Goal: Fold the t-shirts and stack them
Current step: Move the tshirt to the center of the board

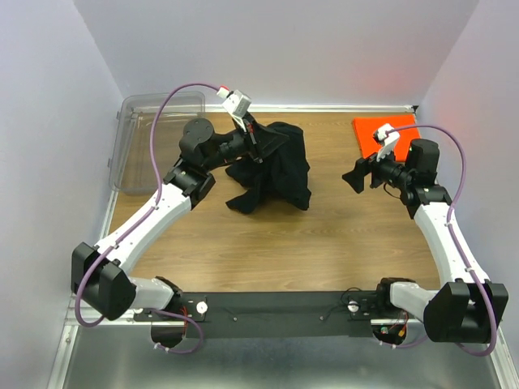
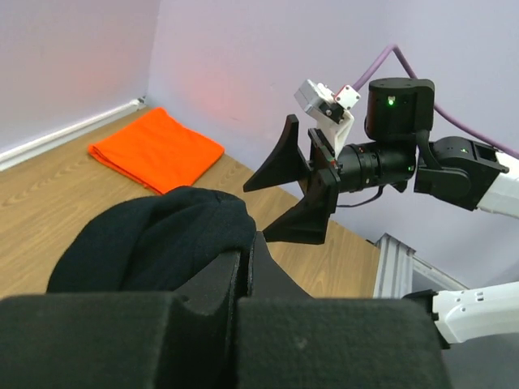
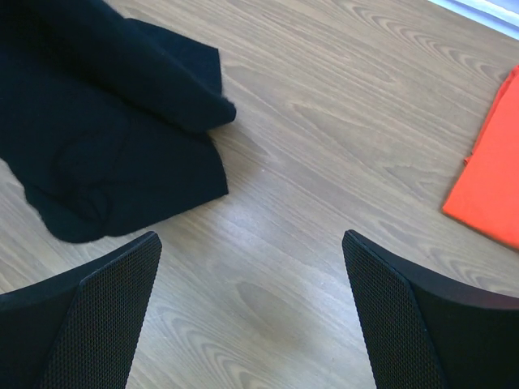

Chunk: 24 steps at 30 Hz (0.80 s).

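The black t-shirt (image 1: 276, 166) hangs bunched from my left gripper (image 1: 258, 144), which is shut on its cloth and holds it lifted above the table's middle. In the left wrist view the black t-shirt (image 2: 154, 243) is pinched between the shut jaws of the left gripper (image 2: 246, 247). The orange t-shirt (image 1: 381, 130) lies folded flat at the back right; it also shows in the left wrist view (image 2: 158, 150) and the right wrist view (image 3: 491, 178). My right gripper (image 1: 355, 174) is open and empty, right of the black t-shirt (image 3: 105, 121), above bare wood.
A clear plastic bin (image 1: 150, 138) stands at the back left, beside the left arm. The wooden table (image 1: 268, 251) ends at white walls at the back and sides. The arm bases sit on a black rail at the near edge.
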### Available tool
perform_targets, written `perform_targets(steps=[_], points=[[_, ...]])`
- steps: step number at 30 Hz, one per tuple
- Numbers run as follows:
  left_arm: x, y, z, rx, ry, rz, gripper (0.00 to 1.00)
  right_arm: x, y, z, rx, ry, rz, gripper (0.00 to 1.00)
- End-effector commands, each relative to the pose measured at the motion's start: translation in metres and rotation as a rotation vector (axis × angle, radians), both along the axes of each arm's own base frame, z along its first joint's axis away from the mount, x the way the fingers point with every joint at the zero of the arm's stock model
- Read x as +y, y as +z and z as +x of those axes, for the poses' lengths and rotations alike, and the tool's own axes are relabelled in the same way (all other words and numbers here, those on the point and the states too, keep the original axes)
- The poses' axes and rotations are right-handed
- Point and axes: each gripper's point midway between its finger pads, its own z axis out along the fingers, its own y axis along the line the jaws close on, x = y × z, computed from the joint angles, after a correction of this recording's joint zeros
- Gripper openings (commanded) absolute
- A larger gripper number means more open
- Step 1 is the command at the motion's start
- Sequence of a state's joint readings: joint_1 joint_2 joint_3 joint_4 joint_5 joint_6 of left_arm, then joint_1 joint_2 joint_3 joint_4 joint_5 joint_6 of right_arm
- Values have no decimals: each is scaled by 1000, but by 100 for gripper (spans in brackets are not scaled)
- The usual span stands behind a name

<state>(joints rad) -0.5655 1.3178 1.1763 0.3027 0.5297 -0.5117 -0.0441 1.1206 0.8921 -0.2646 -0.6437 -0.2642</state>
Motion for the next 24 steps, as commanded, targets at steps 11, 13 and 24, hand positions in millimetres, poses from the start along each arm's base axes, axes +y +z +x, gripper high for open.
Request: perform_targets(steps=[11,13,24], points=[[62,-67,113,124,659,283,94,41,-8,-56,-57,383,31,100],[89,-49,109,70,763,290,96,48,-12,-65,-54,450,45,100],[163,-80,26,-12,834,376,98,113,-78,-79,127,648,-158,100]])
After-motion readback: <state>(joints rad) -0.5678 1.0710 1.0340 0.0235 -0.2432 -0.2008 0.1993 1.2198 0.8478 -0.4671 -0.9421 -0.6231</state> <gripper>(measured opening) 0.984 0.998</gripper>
